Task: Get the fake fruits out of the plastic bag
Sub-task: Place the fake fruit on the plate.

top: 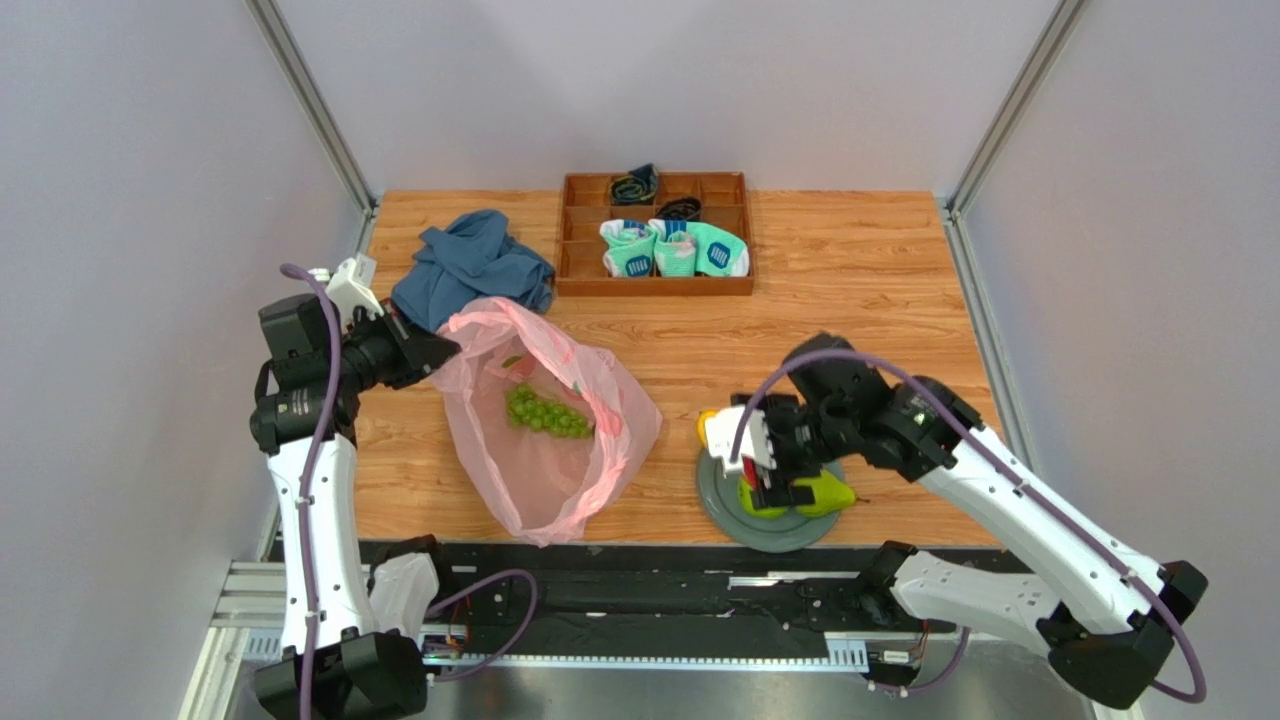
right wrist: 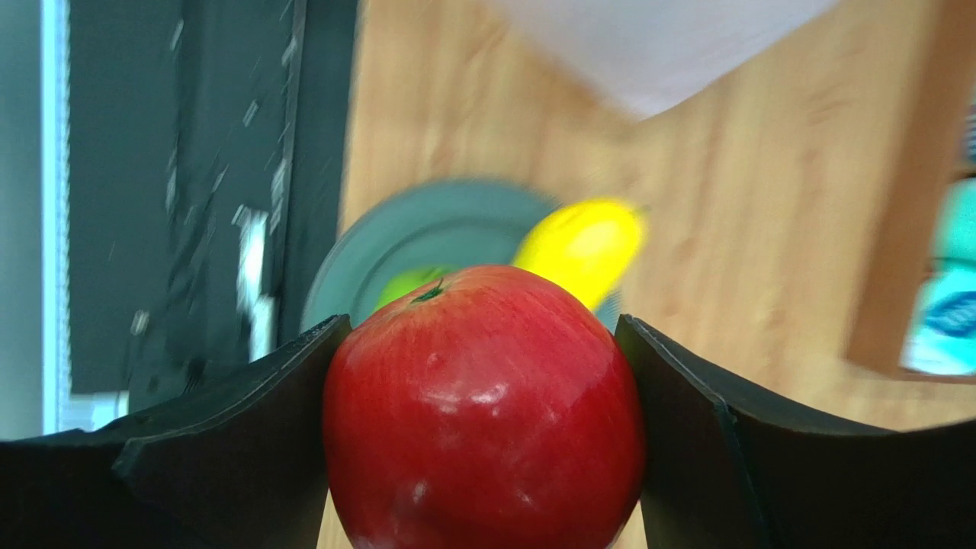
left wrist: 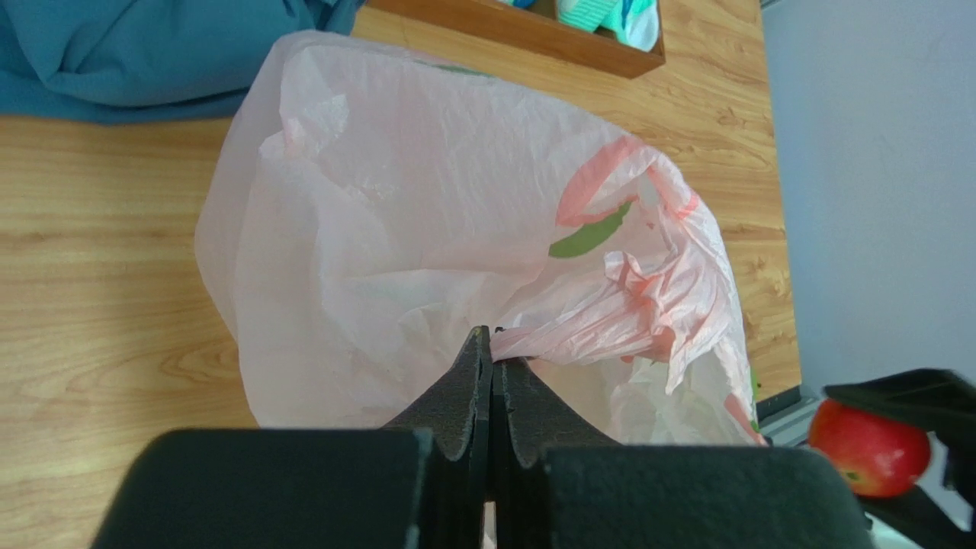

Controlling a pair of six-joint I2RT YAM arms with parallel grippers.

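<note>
**Red apple held over the plate, grapes left in the bag**

The plastic bag [top: 549, 435] lay on the left half of the worktop, its lower end reaching the near edge. Through its open mouth a bunch of green grapes [top: 549, 413] showed inside it. The left gripper [left wrist: 492, 355] had its jaws pressed together on a gathered fold of the bag's rim, on the side towards the left edge.

The grey plate [top: 729, 510] sat at the near edge, right of the middle. On it lay a yellow fruit [right wrist: 582, 243] and two green ones, one of them a pear. The right gripper [right wrist: 481, 332] was clamped on a red apple [right wrist: 481, 423] above the plate.

A wooden tray [top: 655, 285] stood at the middle of the far edge. Its front compartment held teal-and-white socks [top: 676, 248], and its back compartments held dark items [top: 634, 186]. A blue cloth [top: 469, 263] lay crumpled near the far left corner, touching the bag.

The right wrist view was blurred, so the other green fruit's kind could not be told. From above, the right gripper hid most of the apple. The dark patches on the socks were too small to read.
</note>
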